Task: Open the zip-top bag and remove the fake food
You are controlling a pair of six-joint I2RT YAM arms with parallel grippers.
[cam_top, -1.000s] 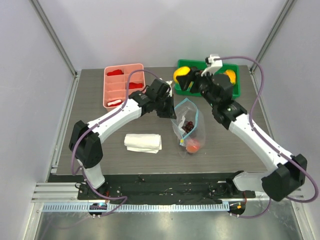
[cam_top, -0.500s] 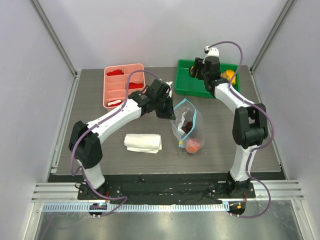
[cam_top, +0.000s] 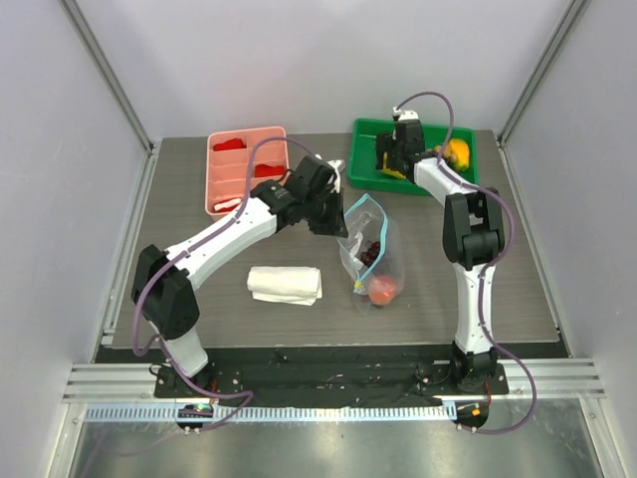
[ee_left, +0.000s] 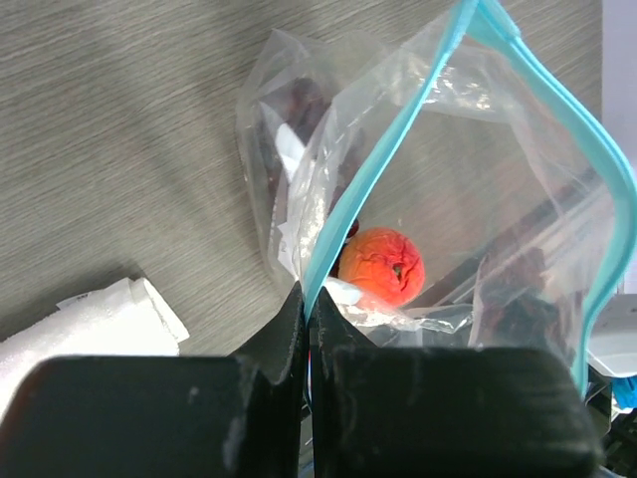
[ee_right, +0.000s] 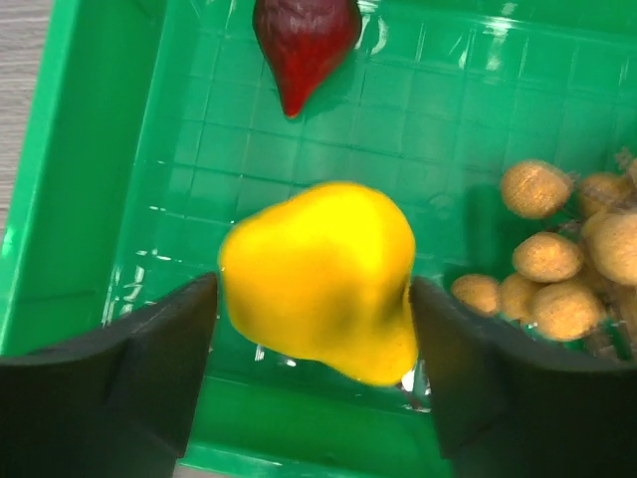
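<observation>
The clear zip-top bag (cam_top: 378,237) lies mid-table, its light-blue zip strip (ee_left: 398,149) open in a loop. My left gripper (cam_top: 336,225) is shut on the strip's near edge (ee_left: 309,304). Inside the bag I see a red-orange fruit (ee_left: 384,266) and dark purple grapes (cam_top: 374,251). My right gripper (cam_top: 390,165) hangs over the green tray (ee_right: 90,149), its fingers against both sides of a yellow fruit (ee_right: 318,279). The tray also holds brown nut-like balls (ee_right: 557,269) and a dark red piece (ee_right: 304,35).
A folded white cloth (cam_top: 286,284) lies left of the bag and shows in the left wrist view (ee_left: 90,319). A pink tray (cam_top: 221,189) with flat red pieces stands at the back left. An orange-yellow piece (cam_top: 458,151) lies in the green tray (cam_top: 428,183).
My right arm has swung back over the green tray with the yellow fruit and lowered it there. My left gripper has kept its hold on the bag's strip.
</observation>
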